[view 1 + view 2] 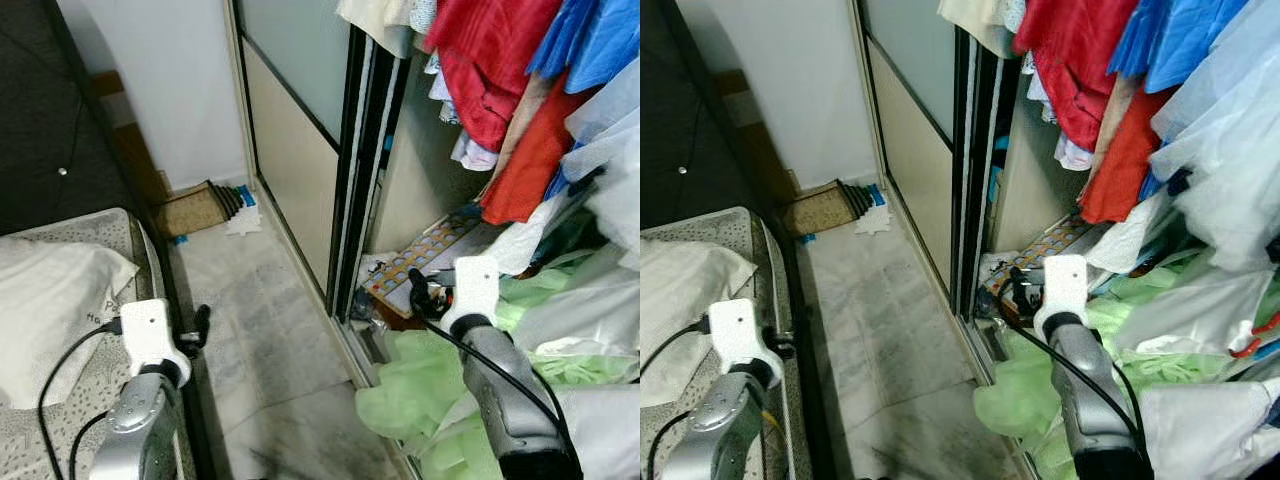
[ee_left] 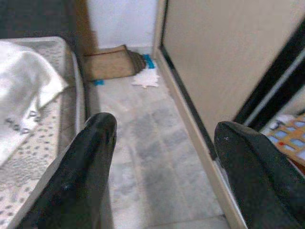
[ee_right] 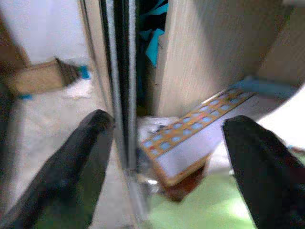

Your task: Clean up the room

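Black-fingered right claw [image 3: 162, 167] open, empty, over the patterned board [image 1: 425, 257] in the wardrobe [image 1: 400, 170]. Left claw [image 2: 162, 162] open, empty, over marble floor [image 1: 260, 320] beside bed [image 1: 90, 400].

This is a bedroom in a home. A wardrobe [image 1: 300, 160] with sliding doors stands open, and inside it hang red [image 1: 490, 60], blue [image 1: 590, 40] and white clothes, packed close together. Below the clothes, on the wardrobe floor, lie green plastic bags [image 1: 420, 390] and a flat box with a pattern of small squares [image 1: 425, 255]. Across a narrow strip of pale marble floor [image 1: 260, 320] from the wardrobe is a bed [image 1: 100, 380] with a speckled mattress and a white pillow [image 1: 50, 310]. Beyond the wardrobe, against the white wall, a piece of cardboard [image 1: 190, 210] lies on the floor.
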Tool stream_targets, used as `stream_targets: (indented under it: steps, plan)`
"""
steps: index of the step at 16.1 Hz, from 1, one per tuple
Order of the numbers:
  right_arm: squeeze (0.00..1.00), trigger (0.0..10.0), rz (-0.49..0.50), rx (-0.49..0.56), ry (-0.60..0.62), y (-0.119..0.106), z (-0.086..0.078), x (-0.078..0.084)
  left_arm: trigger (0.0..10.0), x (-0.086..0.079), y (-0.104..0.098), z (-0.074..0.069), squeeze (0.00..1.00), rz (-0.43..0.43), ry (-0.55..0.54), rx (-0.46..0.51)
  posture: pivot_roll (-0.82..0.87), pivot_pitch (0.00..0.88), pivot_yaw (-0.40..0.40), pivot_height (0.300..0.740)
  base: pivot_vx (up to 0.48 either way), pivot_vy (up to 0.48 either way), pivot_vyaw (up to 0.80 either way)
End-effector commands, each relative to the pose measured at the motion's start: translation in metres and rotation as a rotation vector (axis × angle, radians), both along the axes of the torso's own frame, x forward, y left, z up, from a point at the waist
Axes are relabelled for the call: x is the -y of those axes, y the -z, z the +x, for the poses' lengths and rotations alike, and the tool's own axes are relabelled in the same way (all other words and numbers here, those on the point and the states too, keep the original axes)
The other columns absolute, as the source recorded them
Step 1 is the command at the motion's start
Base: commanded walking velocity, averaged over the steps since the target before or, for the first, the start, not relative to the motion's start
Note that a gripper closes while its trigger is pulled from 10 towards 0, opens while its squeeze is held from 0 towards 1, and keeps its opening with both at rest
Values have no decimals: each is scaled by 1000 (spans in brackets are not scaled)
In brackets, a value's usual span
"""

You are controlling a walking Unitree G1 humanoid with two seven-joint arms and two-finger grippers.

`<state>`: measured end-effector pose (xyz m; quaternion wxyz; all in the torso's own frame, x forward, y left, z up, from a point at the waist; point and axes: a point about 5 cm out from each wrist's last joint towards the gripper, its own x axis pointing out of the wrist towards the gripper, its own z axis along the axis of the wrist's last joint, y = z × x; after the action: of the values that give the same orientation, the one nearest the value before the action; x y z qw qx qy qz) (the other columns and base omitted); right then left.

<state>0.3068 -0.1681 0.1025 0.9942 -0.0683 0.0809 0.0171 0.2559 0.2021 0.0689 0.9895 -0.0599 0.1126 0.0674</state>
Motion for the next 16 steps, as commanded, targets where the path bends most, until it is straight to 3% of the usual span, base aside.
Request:
stream_targets:
  steps: [1, 2, 4, 6, 9, 14, 15, 16]
  plan:
    - [1000, 10000, -110, 35, 5, -1, 2, -3, 10000, -6, -5, 1, 1000, 20, -29, 26, 60, 109, -7, 740, 0, 0, 0]
    - [1000, 10000, -78, 25, -52, -2, 2, -7, 10000, -7, -6, 1, 1000, 31, -28, 28, 60, 109, -7, 740, 0, 0, 0]
    - [1000, 10000, 58, 3, -35, -4, 2, -4, 10000, -7, -5, 1, 1000, 29, -30, 26, 57, 110, -9, 740, 0, 0, 0]
    - [1000, 10000, 90, 5, 2, -2, 3, -1, 10000, -3, -6, 3, 1000, 26, -24, 39, 59, 104, -11, 740, 0, 0, 0]
    - [1000, 10000, 103, 13, -8, -1, 4, -1, 10000, 7, -8, 7, 1000, -13, 14, 53, 60, 96, -15, 740, 0, 0, 0]
    - [1000, 10000, 80, -3, -4, 1, 6, -2, 10000, 17, -10, 9, 1000, 15, 46, 66, 60, 90, -13, 740, 0, 0, 0]
    - [639, 10000, 85, -1, -13, 1, 6, -4, 10000, 19, -12, 10, 1000, 0, 60, 79, 64, 90, -11, 740, 0, 0, 0]
    - [0, 10000, 69, 2, -17, 2, 6, -5, 10000, 21, -14, 11, 1000, -18, 76, 96, 64, 90, -11, 740, 0, 0, 0]
